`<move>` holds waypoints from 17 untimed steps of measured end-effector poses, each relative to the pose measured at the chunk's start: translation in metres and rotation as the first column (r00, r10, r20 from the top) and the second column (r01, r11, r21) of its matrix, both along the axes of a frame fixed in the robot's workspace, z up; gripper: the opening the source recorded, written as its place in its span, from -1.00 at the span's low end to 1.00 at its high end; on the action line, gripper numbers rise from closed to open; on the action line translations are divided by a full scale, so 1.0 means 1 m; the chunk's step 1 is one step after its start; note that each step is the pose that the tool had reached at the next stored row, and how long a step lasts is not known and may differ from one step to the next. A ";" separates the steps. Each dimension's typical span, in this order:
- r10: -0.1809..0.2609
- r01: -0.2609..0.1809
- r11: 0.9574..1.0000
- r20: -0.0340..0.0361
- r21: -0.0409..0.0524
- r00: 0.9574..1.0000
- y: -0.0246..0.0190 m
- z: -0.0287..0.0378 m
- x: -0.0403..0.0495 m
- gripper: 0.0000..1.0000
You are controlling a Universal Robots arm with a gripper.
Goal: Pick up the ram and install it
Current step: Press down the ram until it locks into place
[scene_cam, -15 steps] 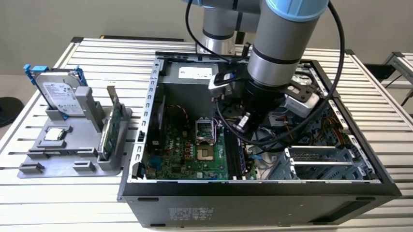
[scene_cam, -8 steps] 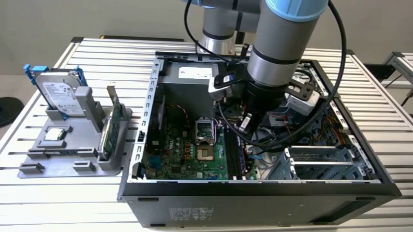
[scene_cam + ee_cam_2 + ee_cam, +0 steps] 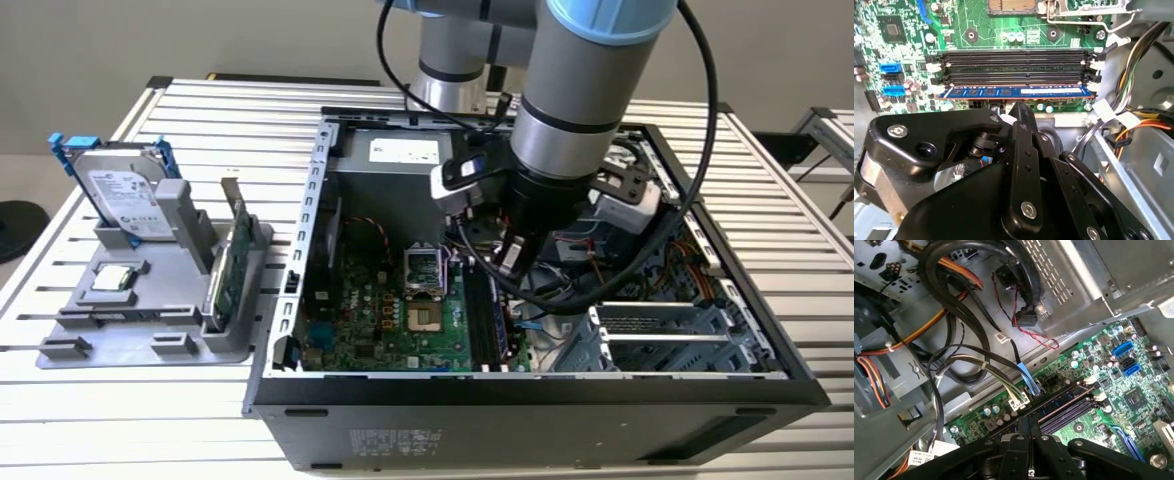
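Inside case: ram (image 3: 1014, 92) sits in a slot, at gripper's (image 3: 1021, 111) twelve o'clock
Gripper: clenched, empty
Handling: light, stiff, fragile; hold by edges

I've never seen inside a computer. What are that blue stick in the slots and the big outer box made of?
The ram looks like thin blue circuit board, matte, with small dark chips along its face. The computer case seems painted sheet metal: dark outside, bare grey inside, with folded edges and punched holes.
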State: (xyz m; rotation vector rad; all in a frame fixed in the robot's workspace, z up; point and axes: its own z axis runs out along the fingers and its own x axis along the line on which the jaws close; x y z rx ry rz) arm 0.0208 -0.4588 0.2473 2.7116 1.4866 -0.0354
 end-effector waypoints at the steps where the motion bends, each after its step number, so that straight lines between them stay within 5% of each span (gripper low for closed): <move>1: 0.010 -0.010 1.000 0.000 0.000 1.000 0.0000 0.0000 -0.0001 -1.00; 9: 0.110 -0.110 0.994 0.000 0.000 0.994 0.0000 -0.0001 -0.0011 -1.00; 17: 0.203 -0.203 0.979 0.000 0.000 0.979 0.0001 -0.0004 -0.0026 -1.00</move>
